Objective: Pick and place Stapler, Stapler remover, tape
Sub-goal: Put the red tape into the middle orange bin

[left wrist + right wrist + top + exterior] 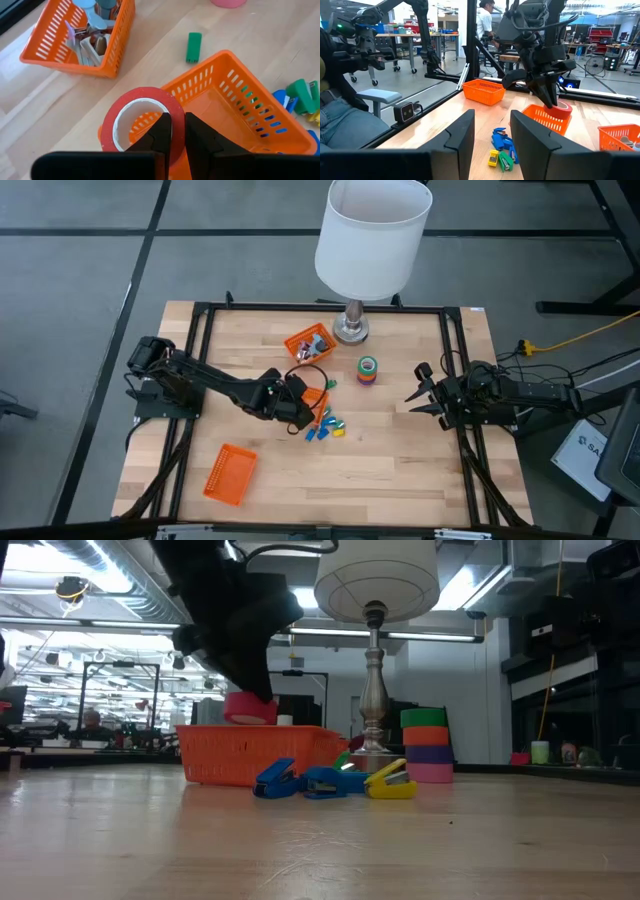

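A red tape roll (pixel 140 120) hangs just over an orange basket (pixel 235 110), with my left gripper (pixel 178 132) shut on it. In the low view the roll (pixel 250 708) shows above the basket's rim (pixel 255 750). A stack of green, orange, purple and pink tape rolls (pixel 368 370) stands on its flat end near the lamp. Small blue, green and yellow clip-like pieces (pixel 325 428) lie on the wood beside the basket. My right gripper (pixel 415 398) waits open at the table's right side, holding nothing. My left gripper pinches the roll's wall (pixel 176 112), with one finger (pixel 161 135) in the hollow centre and the other (pixel 197 140) outside. The fingers slant down from the table's left side. The roll hangs at their ends, tilted, clear of the basket below.
A second orange basket (pixel 308 343) with metal items stands near the lamp base (pixel 350 330). A third orange basket (pixel 230 473) sits at the near left. A green piece (pixel 194 46) lies between the baskets. Bare wood lies at the near right.
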{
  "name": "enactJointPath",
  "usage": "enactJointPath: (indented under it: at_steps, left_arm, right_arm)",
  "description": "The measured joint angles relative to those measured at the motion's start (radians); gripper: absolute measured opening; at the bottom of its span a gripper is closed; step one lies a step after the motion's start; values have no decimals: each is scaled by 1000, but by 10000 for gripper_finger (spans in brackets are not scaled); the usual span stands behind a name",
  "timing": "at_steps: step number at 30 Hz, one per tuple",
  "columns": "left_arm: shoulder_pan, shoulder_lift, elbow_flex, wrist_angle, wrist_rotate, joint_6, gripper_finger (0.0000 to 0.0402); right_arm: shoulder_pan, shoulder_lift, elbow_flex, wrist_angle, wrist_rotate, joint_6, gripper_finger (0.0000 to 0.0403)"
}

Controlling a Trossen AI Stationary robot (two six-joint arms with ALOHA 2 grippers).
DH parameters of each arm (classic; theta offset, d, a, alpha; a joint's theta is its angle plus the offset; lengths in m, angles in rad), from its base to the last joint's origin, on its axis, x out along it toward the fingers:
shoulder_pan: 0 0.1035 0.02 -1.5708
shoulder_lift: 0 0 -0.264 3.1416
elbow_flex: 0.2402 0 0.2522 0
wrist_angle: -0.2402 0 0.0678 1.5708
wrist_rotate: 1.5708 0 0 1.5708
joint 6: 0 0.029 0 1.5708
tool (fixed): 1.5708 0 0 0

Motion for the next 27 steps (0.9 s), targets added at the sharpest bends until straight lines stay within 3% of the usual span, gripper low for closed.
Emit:
enactJointPath:
  at_steps: [27]
  left_arm:
    - [0,0,0,-5,2,-37,32]
  right_arm:
    - [0,0,0,0,0,0,129]
